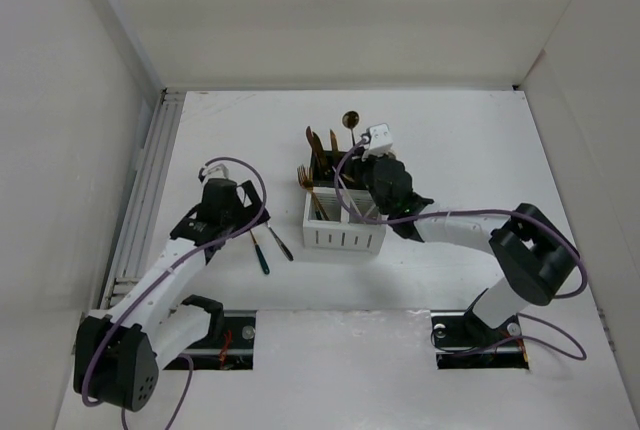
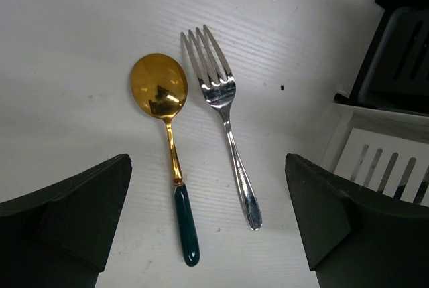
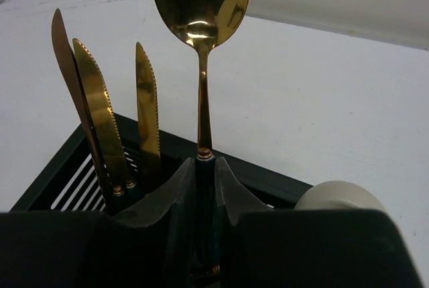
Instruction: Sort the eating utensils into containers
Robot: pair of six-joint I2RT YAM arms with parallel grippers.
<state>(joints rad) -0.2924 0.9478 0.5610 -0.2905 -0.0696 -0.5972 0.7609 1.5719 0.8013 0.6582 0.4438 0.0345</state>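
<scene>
Standing upright in the right wrist view, a gold spoon [image 3: 201, 7] is being pinched at the top of its dark teal handle by the right end effector [image 3: 204, 167]. Its two fingers are pressing in on the handle from either side, and the bowl is rising above them. Just to its left, three gold knives [image 3: 107, 114] are standing blade-up in a black bin [image 3: 60, 174] and leaning slightly leftward. A rounded cream object [image 3: 338, 195] is peeking over the end effector's body at lower right; what it is I cannot tell.

From above, the spoon is sticking up at the far end of the block of bins [image 1: 340, 205]. There the black bin is sitting behind a white slotted bin [image 1: 343, 237], and gold forks [image 1: 303, 178] are showing at the block's left side.

Beside the block on its left, a second gold spoon [image 2: 172, 154] with a teal handle and a silver fork [image 2: 221, 97] are lying side by side on the white worktop [image 2: 67, 27]. They are lying close but not touching, with bowl and tines pointing the same way. The left end effector [image 2: 208, 181] is hanging over them with its fingers spread wide, one on each side of the pair and touching neither. The black and white bins are edging into that view at the right.
</scene>
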